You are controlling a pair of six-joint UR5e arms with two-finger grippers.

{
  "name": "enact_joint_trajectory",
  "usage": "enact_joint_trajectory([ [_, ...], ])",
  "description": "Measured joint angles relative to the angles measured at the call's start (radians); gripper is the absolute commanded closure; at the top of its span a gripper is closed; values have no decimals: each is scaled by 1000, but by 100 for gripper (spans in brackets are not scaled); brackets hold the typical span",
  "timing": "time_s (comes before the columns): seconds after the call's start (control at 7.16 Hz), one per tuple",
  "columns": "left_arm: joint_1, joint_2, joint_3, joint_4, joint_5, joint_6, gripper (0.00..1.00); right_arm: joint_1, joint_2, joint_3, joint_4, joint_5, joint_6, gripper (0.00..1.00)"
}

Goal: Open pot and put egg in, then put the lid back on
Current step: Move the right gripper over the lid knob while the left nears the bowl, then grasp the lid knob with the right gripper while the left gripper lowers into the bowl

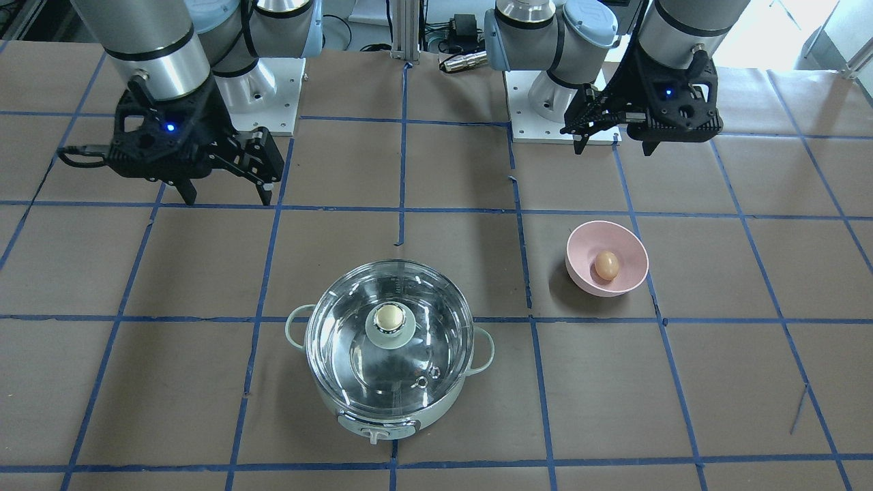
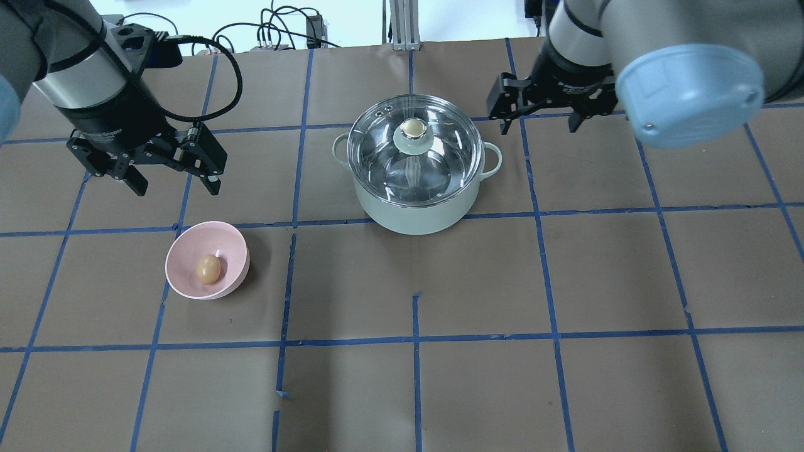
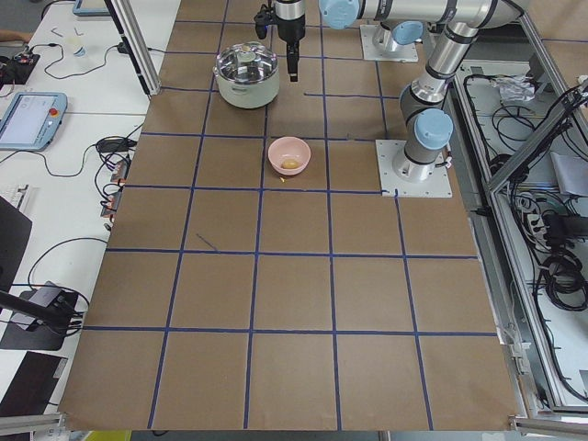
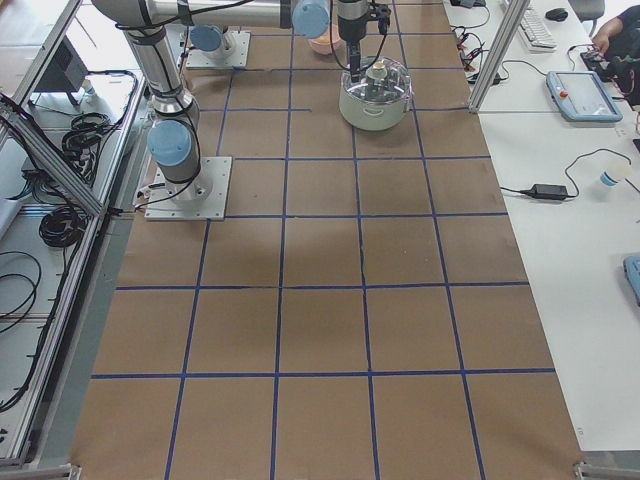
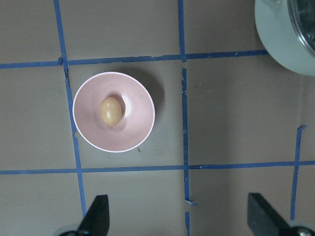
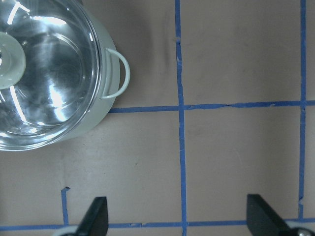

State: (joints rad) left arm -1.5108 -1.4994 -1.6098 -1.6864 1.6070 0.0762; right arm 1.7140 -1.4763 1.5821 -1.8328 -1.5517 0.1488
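The mint-green pot (image 2: 414, 216) stands mid-table with the clear glass lid (image 2: 383, 166) shut on it; its front dial shows in the front view (image 1: 377, 431). The brown egg (image 2: 208, 269) lies in a pink bowl (image 2: 182, 285). My left gripper (image 2: 176, 186) is open and empty, hovering just beyond the bowl; its wrist view shows the egg (image 5: 111, 110) ahead of the open fingers. My right gripper (image 2: 539, 129) is open and empty, hovering to the right of the pot, apart from it. The right wrist view shows the lid (image 6: 49, 83) and a side handle (image 6: 120, 73).
Brown paper with a blue tape grid covers the table (image 2: 565, 282). The arm bases and their white mounting plates (image 1: 273, 95) sit at the robot's side. Cables and a power adapter (image 2: 314, 28) lie beyond the far edge.
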Motion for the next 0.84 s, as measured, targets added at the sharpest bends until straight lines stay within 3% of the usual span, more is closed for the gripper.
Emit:
enact_joint_trajectory([
  [0.42,7,-3,-16,9,2,5,0,117,149,-65,-141,0,172,0],
  [0.84,82,-10,-199,206,-7,24,0,165,239,-70,-251,-1,245,0],
])
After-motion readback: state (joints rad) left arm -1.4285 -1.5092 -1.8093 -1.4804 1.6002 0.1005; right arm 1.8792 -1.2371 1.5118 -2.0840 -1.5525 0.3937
